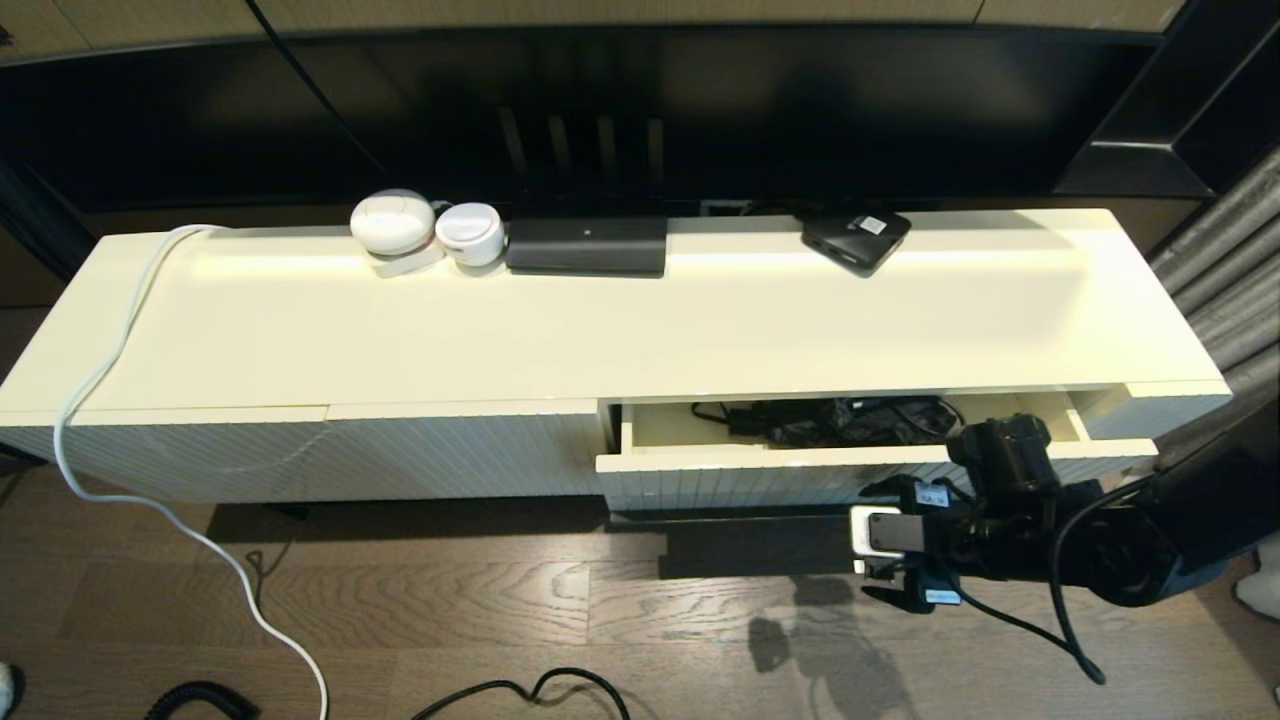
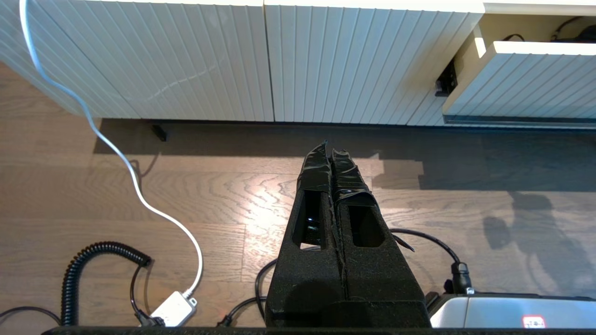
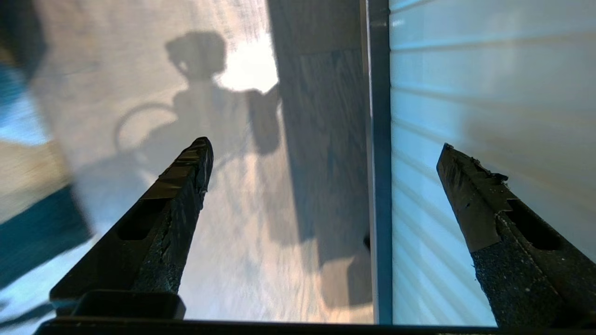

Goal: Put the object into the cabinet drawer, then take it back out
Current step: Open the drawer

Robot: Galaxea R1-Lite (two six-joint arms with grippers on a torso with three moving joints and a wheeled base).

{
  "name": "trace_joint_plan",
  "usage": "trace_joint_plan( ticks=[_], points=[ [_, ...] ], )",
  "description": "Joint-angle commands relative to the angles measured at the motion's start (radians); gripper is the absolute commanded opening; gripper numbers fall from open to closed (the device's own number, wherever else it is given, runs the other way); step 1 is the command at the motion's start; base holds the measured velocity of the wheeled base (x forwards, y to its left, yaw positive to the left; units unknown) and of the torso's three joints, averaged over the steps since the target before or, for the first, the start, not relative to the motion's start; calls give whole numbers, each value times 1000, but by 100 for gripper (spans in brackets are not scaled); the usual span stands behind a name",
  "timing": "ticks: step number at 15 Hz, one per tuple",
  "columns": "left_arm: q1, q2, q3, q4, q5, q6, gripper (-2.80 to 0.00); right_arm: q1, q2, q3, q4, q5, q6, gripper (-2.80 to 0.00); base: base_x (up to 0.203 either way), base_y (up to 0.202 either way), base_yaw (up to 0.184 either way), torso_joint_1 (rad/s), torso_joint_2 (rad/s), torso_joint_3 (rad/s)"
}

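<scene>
My right gripper (image 3: 323, 151) hangs low in front of the drawer (image 1: 760, 458), its jaws spread wide and empty, one finger (image 3: 470, 186) over the ribbed front. The drawer stands partly pulled out at the right of the cabinet (image 1: 600, 320), dark cables (image 1: 850, 420) lying inside. My left gripper (image 2: 331, 156) is parked over the floor (image 2: 209, 195), jaws pressed together, empty.

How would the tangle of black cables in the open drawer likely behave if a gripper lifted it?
The black cables look thin and looped, so probably floppy, sagging and trailing. They lie piled together, so one strand may drag others out of the cabinet drawer. Likely light for their bulk. The right gripper, open, is at the drawer front.
</scene>
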State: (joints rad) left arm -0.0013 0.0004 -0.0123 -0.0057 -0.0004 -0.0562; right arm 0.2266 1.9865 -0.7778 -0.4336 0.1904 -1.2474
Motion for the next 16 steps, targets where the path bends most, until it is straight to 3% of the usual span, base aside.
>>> trace_joint_plan(
  ticks=[1,2,6,11,16],
  points=[
    [1,1,0,0,0,-1,-280,-2,-231,63,81,1,-1,0,0,0,0,0,0,0],
    [1,1,0,0,0,-1,-280,-4,-327,95,144,1,8,-280,0,0,0,0,0,0],
    [1,1,0,0,0,-1,-280,-11,-651,180,409,-6,59,-280,0,0,0,0,0,0],
    [1,1,0,0,-1,-1,-280,-11,-911,140,811,-41,124,-280,0,0,0,0,0,0],
    [0,1,0,0,-1,-1,-280,-15,-728,48,778,-71,143,-280,0,0,0,0,0,0]
  ],
)
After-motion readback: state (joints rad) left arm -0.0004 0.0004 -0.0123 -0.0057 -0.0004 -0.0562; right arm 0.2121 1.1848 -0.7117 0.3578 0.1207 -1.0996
